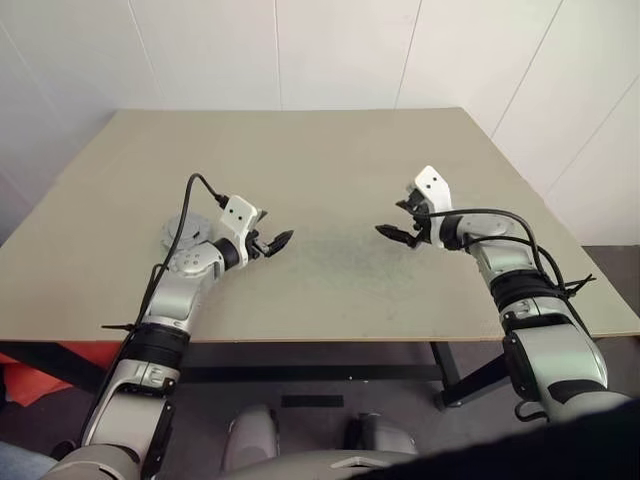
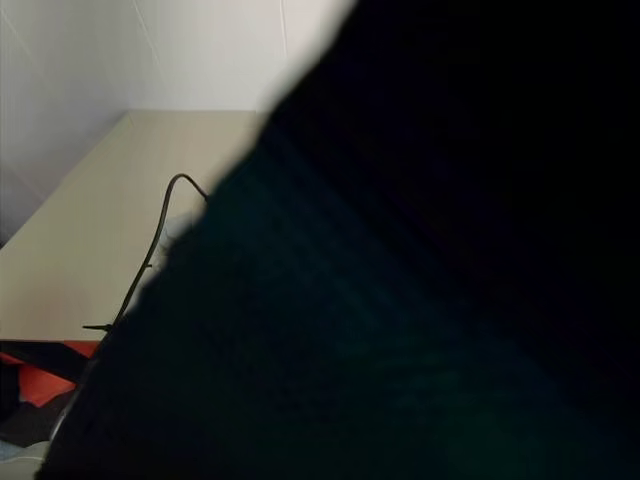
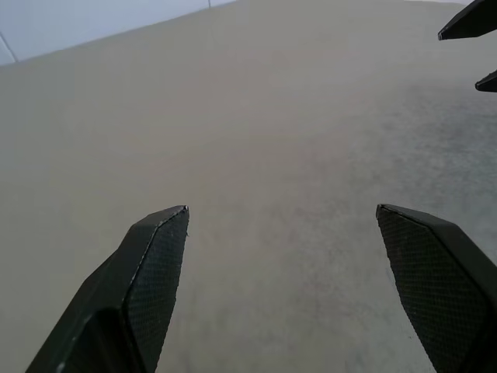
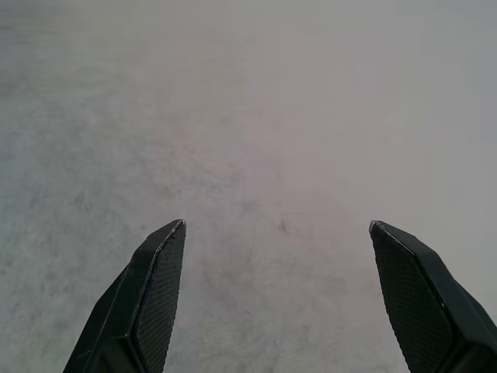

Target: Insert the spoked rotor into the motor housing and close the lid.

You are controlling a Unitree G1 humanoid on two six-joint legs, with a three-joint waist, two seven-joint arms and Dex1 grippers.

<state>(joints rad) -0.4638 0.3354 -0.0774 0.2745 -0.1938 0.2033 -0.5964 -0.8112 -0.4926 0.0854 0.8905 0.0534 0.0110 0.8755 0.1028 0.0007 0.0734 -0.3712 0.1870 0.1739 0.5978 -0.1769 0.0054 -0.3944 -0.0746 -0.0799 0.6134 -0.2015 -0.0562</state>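
Note:
My left gripper (image 1: 279,241) hovers open over the left middle of the table, pointing toward the centre. In the left wrist view its fingers (image 3: 159,256) stand wide apart over bare tabletop. My right gripper (image 1: 396,233) faces it from the right, also open, and its fingers (image 4: 159,264) have nothing between them. A round grey metal part (image 1: 181,228) lies on the table behind my left forearm, partly hidden. I cannot tell whether it is the motor housing or the lid. The spoked rotor is out of view.
The beige table (image 1: 330,160) stands against white walls, its front edge just under my forearms. A dark shape (image 2: 450,260) close to the camera covers most of the right eye view. The right gripper's tips (image 3: 468,21) show in the left wrist view.

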